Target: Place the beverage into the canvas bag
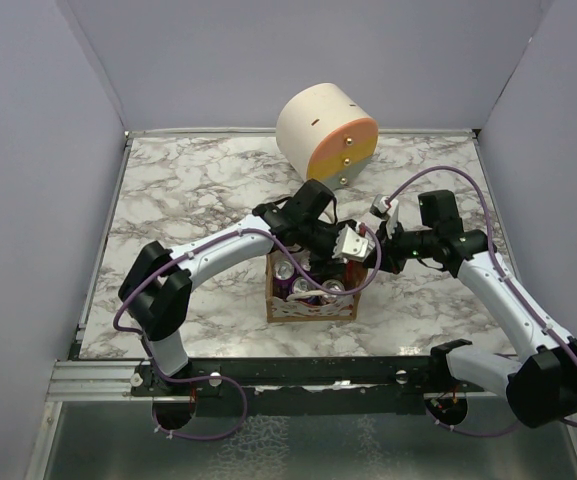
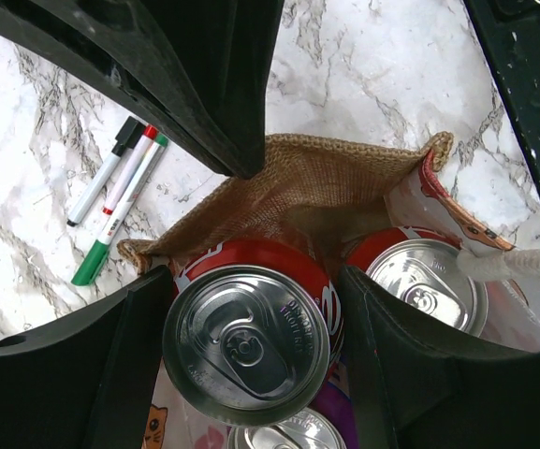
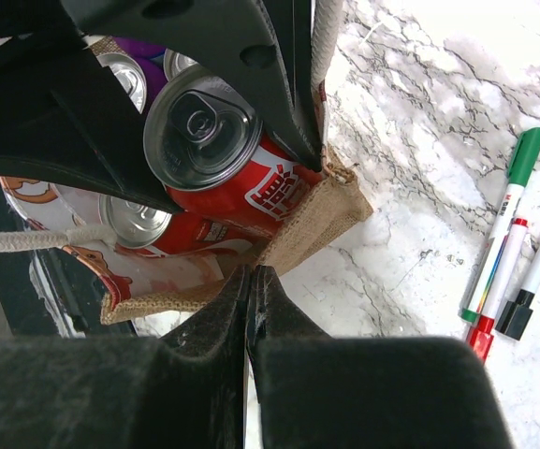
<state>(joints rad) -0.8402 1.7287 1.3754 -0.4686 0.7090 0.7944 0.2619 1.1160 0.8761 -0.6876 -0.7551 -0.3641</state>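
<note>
The beverage, a red can [image 2: 246, 341] with a silver top, stands upright between the fingers of my left gripper [image 2: 251, 348], which is shut on its sides. It hangs in the mouth of the canvas bag [image 2: 326, 178], a tan burlap tote, low among other cans. From the right wrist view the red can [image 3: 204, 140] leans against the bag's [image 3: 316, 220] corner. My right gripper [image 3: 251, 273] is shut, its tips at the bag's rim. From above, the bag [image 1: 313, 308] sits under both wrists, the left gripper [image 1: 320, 262] over it and the right gripper [image 1: 373, 255] beside it.
Another red can [image 2: 429, 285] and a purple can [image 2: 279, 435] sit in the bag. A white rope handle [image 2: 522, 264] crosses its front side. Three markers [image 2: 120, 187] lie on the marble beside the bag. A cream-and-orange round drawer box [image 1: 326, 130] stands at the back.
</note>
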